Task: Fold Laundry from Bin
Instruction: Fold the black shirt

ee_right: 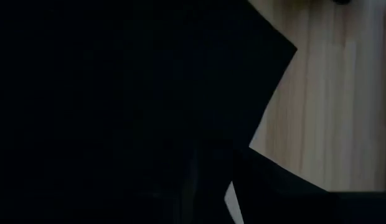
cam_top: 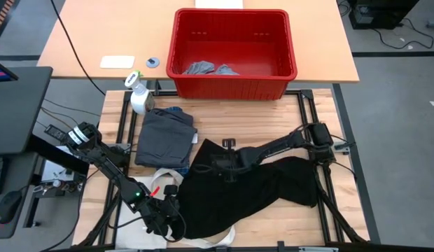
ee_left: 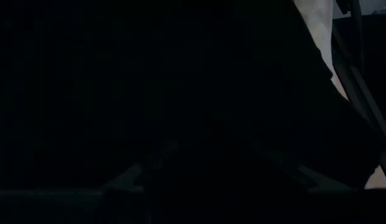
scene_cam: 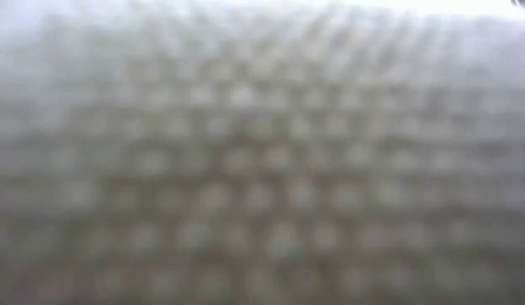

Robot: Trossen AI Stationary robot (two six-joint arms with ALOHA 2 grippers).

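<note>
High view is showing the black garment [cam_top: 252,189] lying between both claws; whether the left gripper [cam_top: 163,220] and right gripper [cam_top: 218,166] are gripping it, I cannot tell.

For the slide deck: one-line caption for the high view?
Both hands, left and right, at the black garment spread below the red bin.

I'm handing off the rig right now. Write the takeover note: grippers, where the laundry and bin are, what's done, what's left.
Left gripper: at the black garment's near-left corner; grip unclear.
Right gripper: reaching across onto the garment's upper left part; grip unclear.
Black garment: spread on the table, unfolded.
Dark grey piece: folded, left of the black garment, a bit of blue beneath it.
Red bin: at the far edge, light grey pieces inside.
Left: fold the black garment, then the bin's pieces.
</note>
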